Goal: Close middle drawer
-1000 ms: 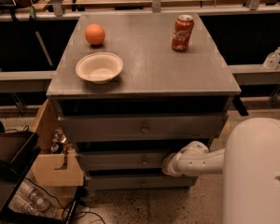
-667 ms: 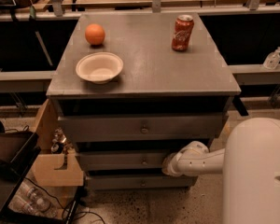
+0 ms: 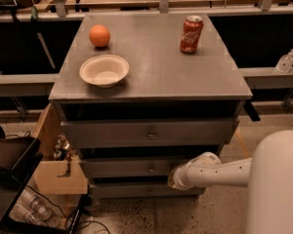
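I am resting my gripper (image 3: 176, 177) against the right end of the middle drawer (image 3: 136, 168), low on its front and right of the small knob, because a flat push there should be sliding it in. I cannot tell whether my jaws are open or closed. The drawer is sitting second of 3 fronts and seems to be sticking out slightly past the lowest one. Compared with 1 second ago, my arm has shifted a little but the drawer is showing almost no shift, so I am judging the push as nearly finished or stalling.
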You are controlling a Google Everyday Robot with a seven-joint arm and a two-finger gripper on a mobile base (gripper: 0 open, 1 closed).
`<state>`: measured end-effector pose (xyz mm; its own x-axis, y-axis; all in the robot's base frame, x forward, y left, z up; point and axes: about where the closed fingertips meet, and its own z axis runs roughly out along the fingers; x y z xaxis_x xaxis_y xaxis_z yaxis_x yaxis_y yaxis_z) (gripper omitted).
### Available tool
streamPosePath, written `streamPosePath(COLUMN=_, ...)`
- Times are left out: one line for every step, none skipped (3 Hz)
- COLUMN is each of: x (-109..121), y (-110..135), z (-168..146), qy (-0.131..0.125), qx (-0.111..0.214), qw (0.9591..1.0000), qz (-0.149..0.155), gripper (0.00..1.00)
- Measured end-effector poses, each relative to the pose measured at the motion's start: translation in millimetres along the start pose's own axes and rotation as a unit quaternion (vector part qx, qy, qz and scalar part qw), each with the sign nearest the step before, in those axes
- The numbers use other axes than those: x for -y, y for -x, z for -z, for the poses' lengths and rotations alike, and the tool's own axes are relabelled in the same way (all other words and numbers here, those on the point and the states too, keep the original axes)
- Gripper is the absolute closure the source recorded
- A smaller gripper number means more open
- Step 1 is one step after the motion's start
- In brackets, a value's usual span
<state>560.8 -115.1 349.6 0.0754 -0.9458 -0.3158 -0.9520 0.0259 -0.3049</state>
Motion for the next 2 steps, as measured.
streamPosePath(x=-8, y=-12, z=51, qy=0.016, qx=-0.007, qw=0.9997, qz=-0.015, gripper=1.00)
streamPosePath(x=1, y=-29, z=135, qy=-0.011, qx=-0.015, qw=0.9990, qz=-0.040, gripper=1.00)
